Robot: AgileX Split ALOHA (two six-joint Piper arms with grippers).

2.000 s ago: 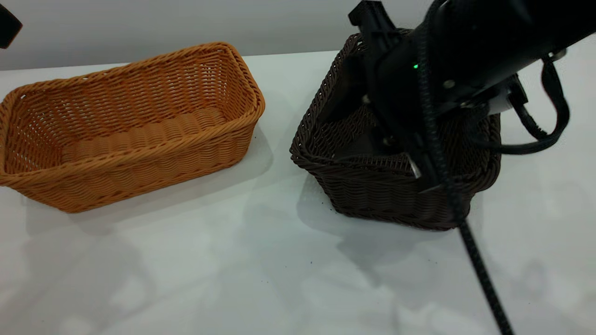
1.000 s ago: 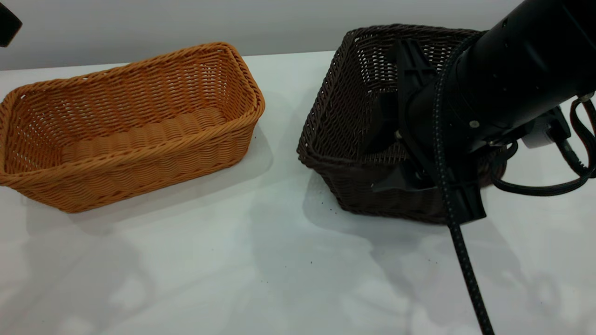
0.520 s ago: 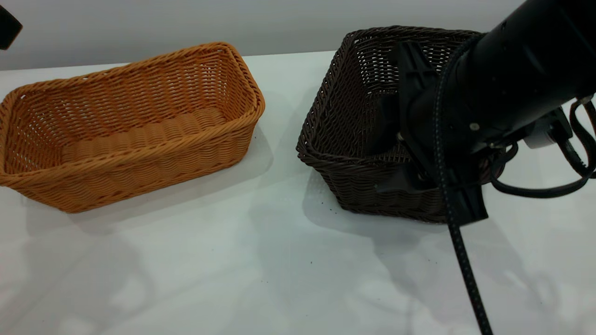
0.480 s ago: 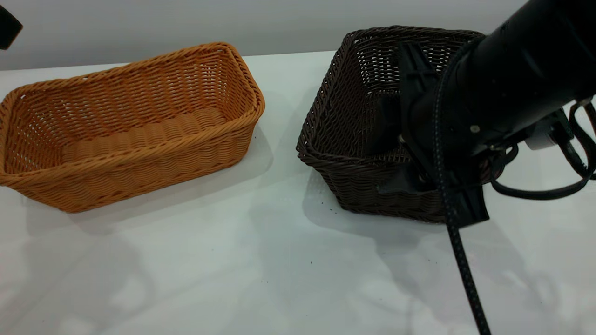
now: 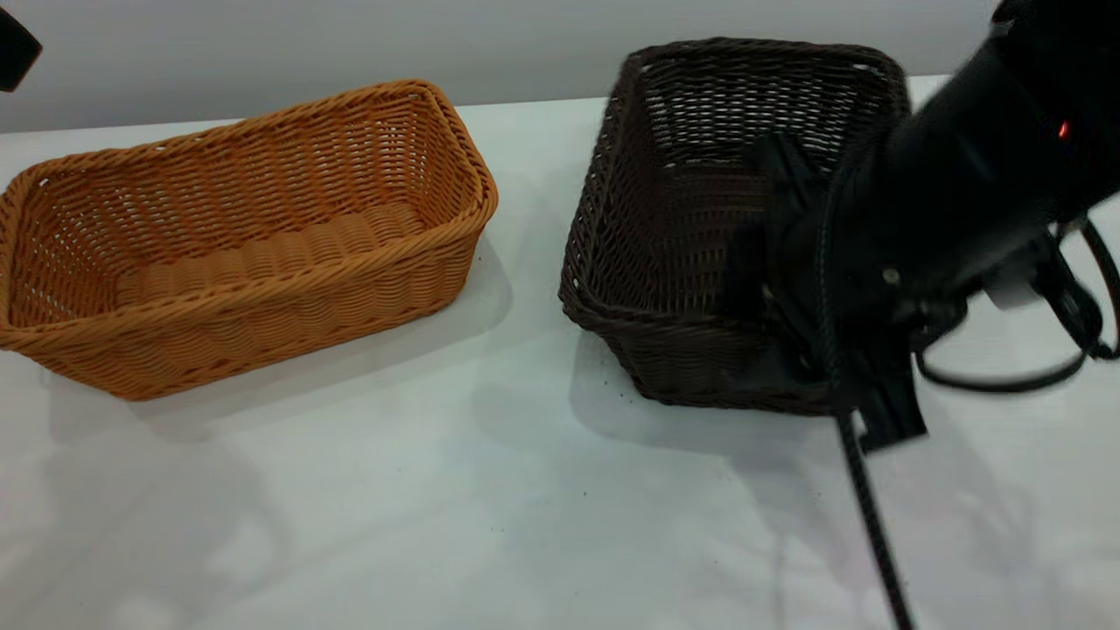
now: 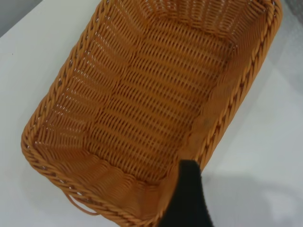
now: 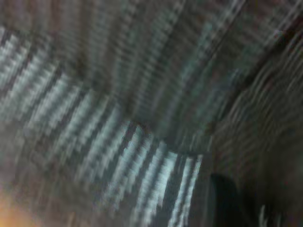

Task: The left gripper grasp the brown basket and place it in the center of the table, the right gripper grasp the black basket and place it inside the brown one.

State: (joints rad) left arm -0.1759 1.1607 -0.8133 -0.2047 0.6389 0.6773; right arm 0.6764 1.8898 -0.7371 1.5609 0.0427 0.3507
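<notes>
The brown basket (image 5: 245, 236) stands upright on the white table (image 5: 437, 507) at the left. In the left wrist view it (image 6: 151, 104) lies below my left gripper (image 6: 232, 189), which hangs above its rim. One black finger (image 6: 189, 198) shows there and the gripper holds nothing. The black basket (image 5: 691, 175) is at the right, tipped so that its far end stands high. My right gripper (image 5: 787, 350) is shut on its near wall, one finger inside and one outside. The right wrist view shows only blurred dark weave (image 7: 142, 94) and one finger (image 7: 225, 198).
A black cable (image 5: 866, 516) hangs from the right arm down across the table's front right. A bare strip of table lies between the two baskets. A black piece of the left arm (image 5: 13, 48) shows at the far left corner.
The right gripper has moved from deep inside the black basket to its near wall and taken hold. The basket has tipped, its far end rising. The brown basket has not moved.
</notes>
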